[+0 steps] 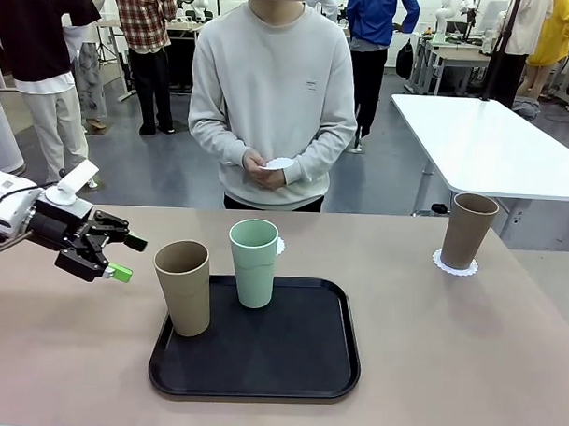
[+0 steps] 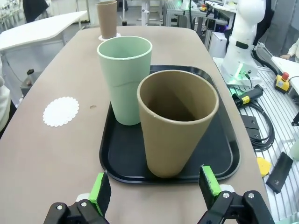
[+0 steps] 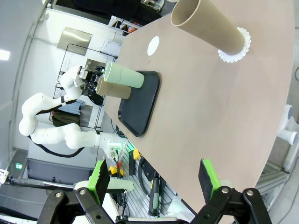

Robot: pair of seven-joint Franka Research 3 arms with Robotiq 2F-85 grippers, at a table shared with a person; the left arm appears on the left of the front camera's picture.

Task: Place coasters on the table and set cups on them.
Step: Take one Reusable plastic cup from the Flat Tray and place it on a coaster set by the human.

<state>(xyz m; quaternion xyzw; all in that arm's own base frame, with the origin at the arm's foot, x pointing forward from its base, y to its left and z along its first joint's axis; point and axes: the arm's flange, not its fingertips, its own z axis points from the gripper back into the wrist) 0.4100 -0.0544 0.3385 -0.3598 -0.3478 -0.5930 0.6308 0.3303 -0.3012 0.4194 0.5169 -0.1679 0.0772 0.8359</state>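
Hovering left gripper (image 1: 129, 258) spread wide, empty, just beside tan cup (image 1: 184, 289) upright on black tray (image 1: 260, 391) — cup likely light, stiff, tall so tippy; take it mid-wall, across opposite sides, squeeze gently.

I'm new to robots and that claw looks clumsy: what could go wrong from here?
The open left gripper faces the tall tan-brown tumbler, which stands close to the pale mint tumbler; a finger might knock the mint one over. The tan tumbler sits by the black tray's raised rim, which might catch its base.
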